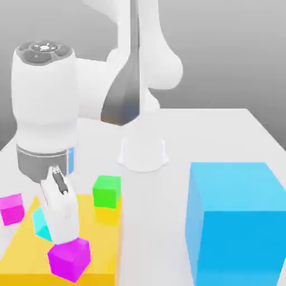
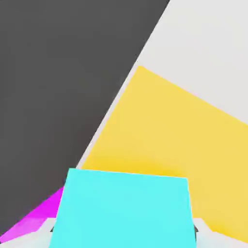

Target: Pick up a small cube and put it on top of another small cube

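The small cyan cube (image 1: 39, 223) sits over the yellow slab (image 1: 98, 246), half hidden behind my gripper (image 1: 55, 230), which is shut on it. In the hand view the cyan cube (image 2: 121, 208) looms large and close, held between the jaws. The bright pink-magenta cube (image 1: 12, 208) rests on the table at the exterior view's left, just off the slab and apart from the gripper. A magenta face (image 2: 34, 219) shows past the cyan cube in the hand view; which magenta cube it belongs to I cannot tell.
A violet-magenta cube (image 1: 68, 258) hangs tilted over the slab's front edge, right in front of the gripper. A green cube (image 1: 106, 190) sits at the slab's far corner. A huge blue cube (image 1: 234, 223) fills the exterior view's right. The arm's white base (image 1: 142, 154) stands behind. The table edge (image 2: 114, 104) runs close by.
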